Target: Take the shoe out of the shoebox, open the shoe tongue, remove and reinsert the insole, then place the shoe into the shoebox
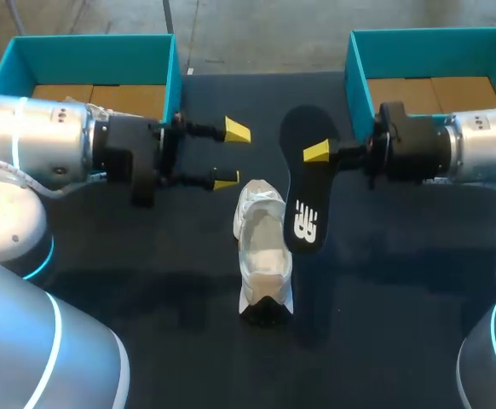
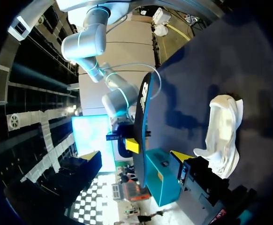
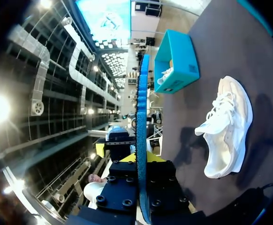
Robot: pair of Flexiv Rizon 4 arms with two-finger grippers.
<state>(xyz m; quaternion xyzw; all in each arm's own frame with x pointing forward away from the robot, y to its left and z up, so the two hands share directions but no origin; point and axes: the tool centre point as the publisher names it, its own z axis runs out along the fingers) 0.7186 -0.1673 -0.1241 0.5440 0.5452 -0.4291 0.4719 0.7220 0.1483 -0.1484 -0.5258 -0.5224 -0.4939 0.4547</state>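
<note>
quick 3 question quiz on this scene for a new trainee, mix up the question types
1. True or false: the insole is inside the shoe.
2. What is the right gripper shut on? A) the shoe B) the insole C) nothing
3. Fill in: the left gripper, beside the shoe, is ____.
Key: 1 false; 2 B; 3 open.
</note>
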